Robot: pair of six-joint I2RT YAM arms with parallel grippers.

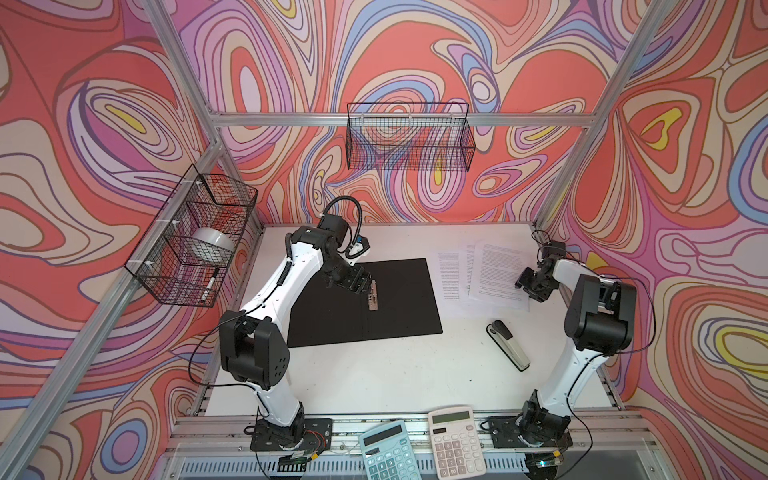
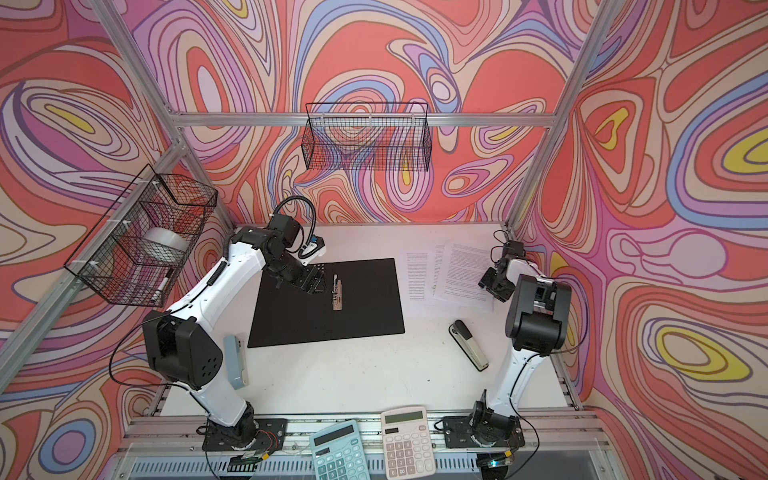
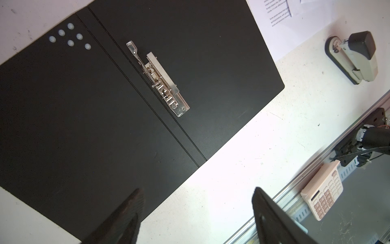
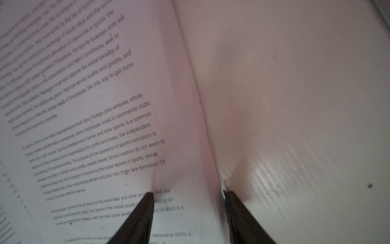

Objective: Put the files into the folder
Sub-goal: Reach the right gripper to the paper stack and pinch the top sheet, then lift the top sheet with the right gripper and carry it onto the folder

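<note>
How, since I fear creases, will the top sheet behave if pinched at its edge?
Probably floppy: the top sheet buckles between the fingertips of the right pincer. Likely light; the loosely fanned files beneath may slide along.

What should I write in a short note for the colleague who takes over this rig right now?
The left gripper is open and empty, above the open folder, near its metal clip.
The right gripper has its fingers apart, tips pressed at the edge of the top sheet of the files; the paper bulges between them.
The folder lies flat on the table, black inside up; the files lie fanned beside it, on the right arm's side.
Done: the folder is open.
Left: grasp the files and put them into the folder; no sheet is inside yet.
</note>
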